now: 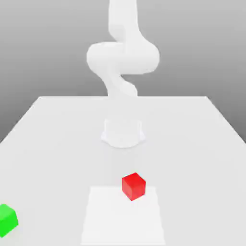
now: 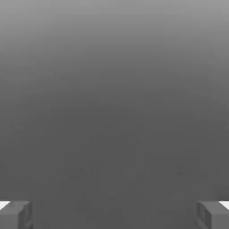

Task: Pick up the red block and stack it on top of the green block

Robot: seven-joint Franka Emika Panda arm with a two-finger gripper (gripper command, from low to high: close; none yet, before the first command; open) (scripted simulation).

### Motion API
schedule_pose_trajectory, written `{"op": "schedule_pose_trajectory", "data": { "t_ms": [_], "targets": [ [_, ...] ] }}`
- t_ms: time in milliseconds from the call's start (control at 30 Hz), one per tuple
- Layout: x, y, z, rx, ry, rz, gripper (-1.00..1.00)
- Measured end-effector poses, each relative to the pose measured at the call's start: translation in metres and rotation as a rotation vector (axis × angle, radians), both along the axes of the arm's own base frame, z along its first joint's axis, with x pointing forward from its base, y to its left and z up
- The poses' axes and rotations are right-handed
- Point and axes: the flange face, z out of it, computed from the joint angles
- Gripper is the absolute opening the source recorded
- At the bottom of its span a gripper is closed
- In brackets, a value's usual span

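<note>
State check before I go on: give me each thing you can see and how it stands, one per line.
Gripper: open, nothing between its fingers.
Red block: unstacked, partly over the white patch's far edge, turned at an angle.
Green block: nothing on top, at the exterior view's left edge, partly cut off.
White patch: flat on the table.
Arm: raised, clear of both blocks.

The exterior view is very bright: the white arm [image 1: 123, 57] and the pale bench [image 1: 62, 163] almost melt together, with soft edges. The red block [image 1: 133, 186] and the green block [image 1: 7, 220] keep strong colour, their upper faces a little lighter. The hand view is dim, a grey that becomes darker toward the gripper [image 2: 114, 215].
</note>
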Motion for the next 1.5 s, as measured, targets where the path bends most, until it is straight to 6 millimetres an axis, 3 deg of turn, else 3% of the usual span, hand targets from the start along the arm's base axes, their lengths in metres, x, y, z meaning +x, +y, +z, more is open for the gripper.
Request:
{"op": "schedule_pose_trajectory", "data": {
  "t_ms": [133, 300, 400, 600, 700, 767, 800, 1033, 1300, 1367, 1500],
  "targets": [
    [0.033, 0.008, -0.099, -0.060, 0.147, 0.090, 0.00],
    [0.040, 0.017, -0.225, -0.120, 0.330, 0.214, 0.00],
    [0.026, 0.021, -0.300, -0.150, 0.446, 0.299, 0.00],
    [-0.033, 0.027, -0.452, -0.190, 0.677, 0.481, 0.00],
    [-0.041, 0.028, -0.489, -0.195, 0.701, 0.502, 0.00],
    [-0.043, 0.027, -0.506, -0.195, 0.704, 0.503, 0.00],
    [-0.044, 0.027, -0.514, -0.195, 0.704, 0.504, -1.00],
    [-0.044, 0.027, -0.515, -0.195, 0.706, 0.504, -1.00],
    [-0.043, 0.026, -0.457, -0.192, 0.706, 0.499, -1.00],
    [-0.026, 0.009, -0.450, -0.151, 0.711, 0.412, -1.00],
    [0.015, -0.056, -0.441, -0.033, 0.721, 0.147, -1.00]
  ]
}}
